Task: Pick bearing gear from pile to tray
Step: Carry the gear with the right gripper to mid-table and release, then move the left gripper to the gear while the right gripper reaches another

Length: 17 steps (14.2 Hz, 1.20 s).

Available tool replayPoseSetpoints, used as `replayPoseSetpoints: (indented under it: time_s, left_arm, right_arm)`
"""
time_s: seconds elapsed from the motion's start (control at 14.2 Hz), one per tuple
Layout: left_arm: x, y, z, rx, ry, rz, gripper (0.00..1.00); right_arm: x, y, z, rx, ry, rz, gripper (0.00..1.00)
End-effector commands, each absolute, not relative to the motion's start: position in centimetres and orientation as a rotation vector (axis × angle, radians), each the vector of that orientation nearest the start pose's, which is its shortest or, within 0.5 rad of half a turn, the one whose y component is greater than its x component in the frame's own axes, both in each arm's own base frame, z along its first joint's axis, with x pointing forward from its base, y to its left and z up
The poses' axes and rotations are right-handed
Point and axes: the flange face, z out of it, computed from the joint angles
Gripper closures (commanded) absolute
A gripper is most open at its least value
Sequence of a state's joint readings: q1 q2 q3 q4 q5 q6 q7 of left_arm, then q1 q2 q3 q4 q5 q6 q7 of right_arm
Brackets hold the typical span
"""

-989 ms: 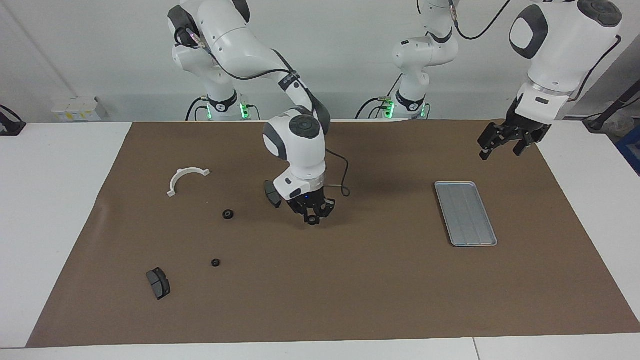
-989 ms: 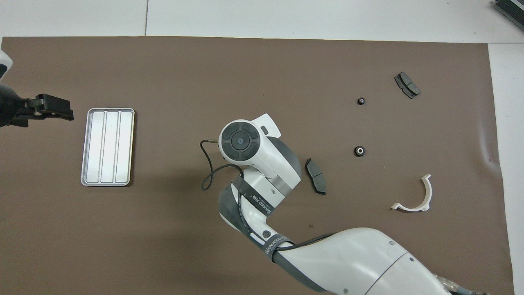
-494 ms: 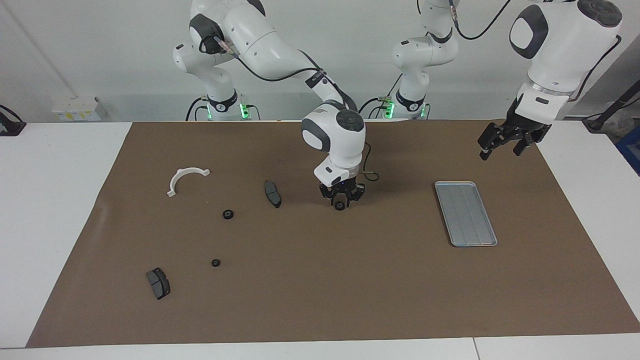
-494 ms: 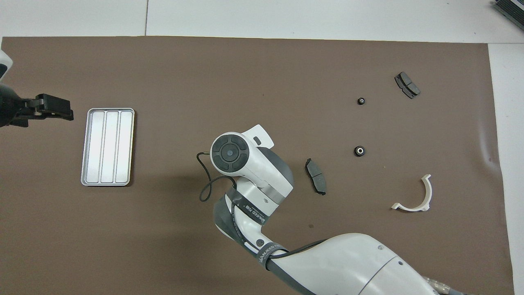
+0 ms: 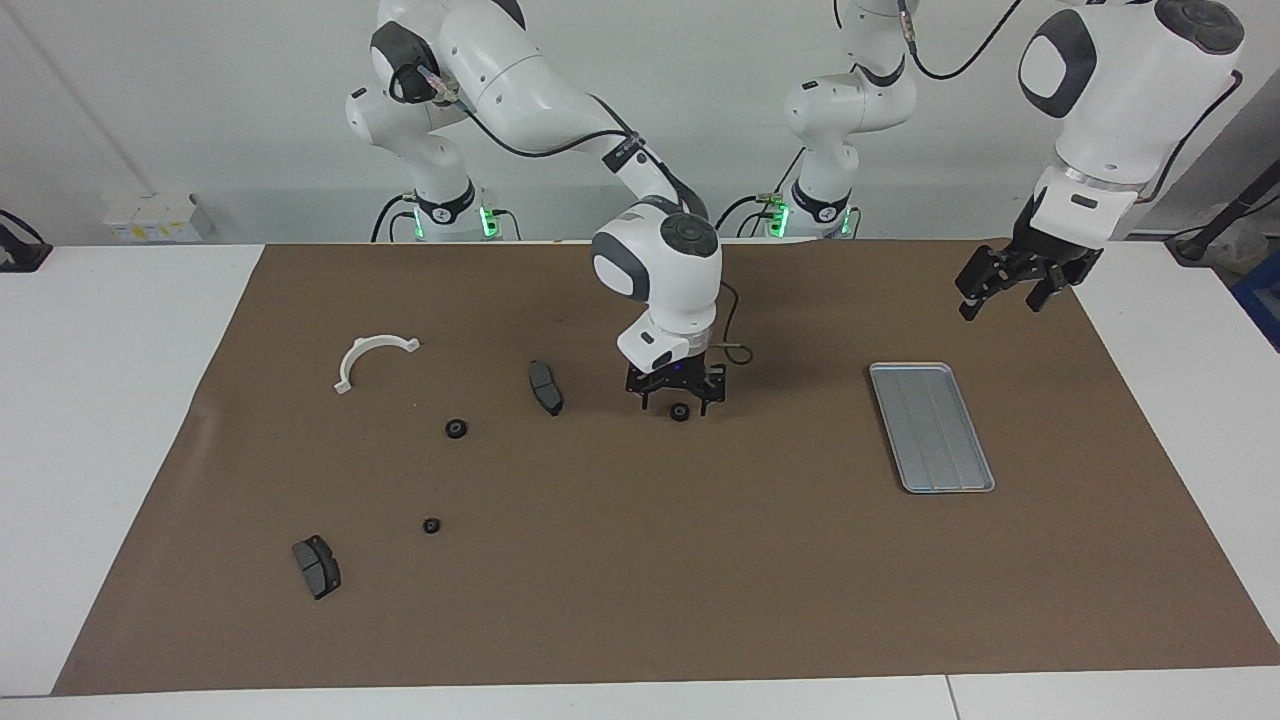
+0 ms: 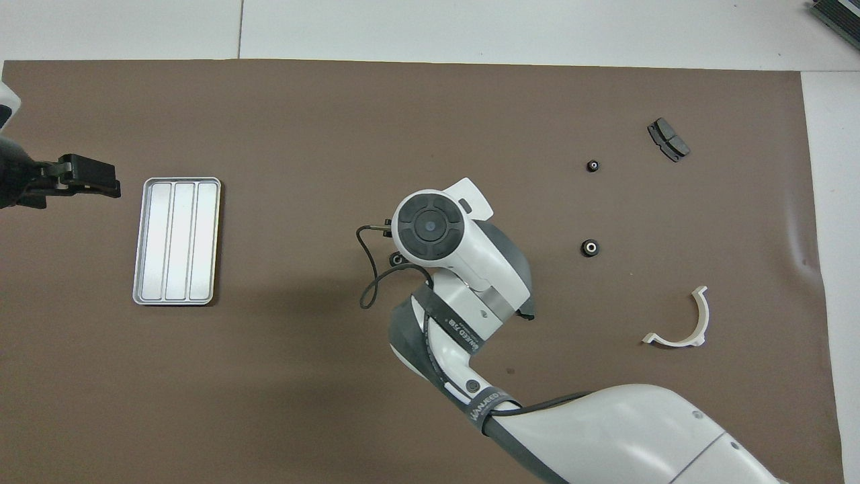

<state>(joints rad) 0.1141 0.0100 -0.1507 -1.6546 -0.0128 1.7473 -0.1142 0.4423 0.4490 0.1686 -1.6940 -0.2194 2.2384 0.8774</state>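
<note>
A small black gear (image 5: 679, 411) lies on the brown mat mid-table, between the pile and the tray. My right gripper (image 5: 677, 397) hangs just over it, open. In the overhead view the right wrist covers the gripper but most of the gear (image 6: 398, 258) shows. The silver-grey tray (image 5: 931, 426) (image 6: 177, 240) lies empty toward the left arm's end. My left gripper (image 5: 1003, 286) (image 6: 86, 179) waits in the air beside the tray, open and empty.
The pile lies toward the right arm's end: two black gears (image 5: 456, 428) (image 5: 431, 525), two dark brake pads (image 5: 545, 387) (image 5: 316, 566) and a white arc bracket (image 5: 372, 357). The brown mat (image 5: 700, 560) covers most of the table.
My right gripper carried the gear from beside the pile toward the tray, then opened mid-table. The gear now lies on the mat below its fingers. The left arm has not moved.
</note>
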Motion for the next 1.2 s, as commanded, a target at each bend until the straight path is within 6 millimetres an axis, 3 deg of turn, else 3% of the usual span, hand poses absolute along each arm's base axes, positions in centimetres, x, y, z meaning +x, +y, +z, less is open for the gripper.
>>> replayPoseSetpoints:
  time_s: [0.0,0.35,0.56,0.78,0.85,1.13]
  left_arm:
    - [56.6,-1.9,59.9,-3.137,-0.127,-0.118,0.0]
    - [56.5,-2.3,59.9,-3.137,-0.122,-0.114,0.0]
    - [55.9,-2.6,59.9,-3.136,-0.127,-0.096,0.0]
    - [55.8,-3.5,58.6,-3.138,-0.108,-0.075,0.0]
    - [56.0,-4.5,58.2,-3.141,-0.116,-0.067,0.0]
    - [58.0,-11.4,52.9,-3.163,-0.138,0.007,0.0]
  right_arm:
    - [53.6,31.7,35.8,-3.148,0.177,-0.265,0.0]
    - [54.2,22.8,35.7,-3.15,0.004,-0.19,0.0]
    - [54.9,17.7,34.6,-3.16,-0.054,-0.139,0.0]
    - [56.1,11.4,33.8,-3.151,-0.126,-0.116,0.0]
    - [56.0,10.5,33.2,-3.143,-0.146,-0.096,0.0]
    - [55.8,8.8,30.9,-3.136,-0.116,-0.098,0.0]
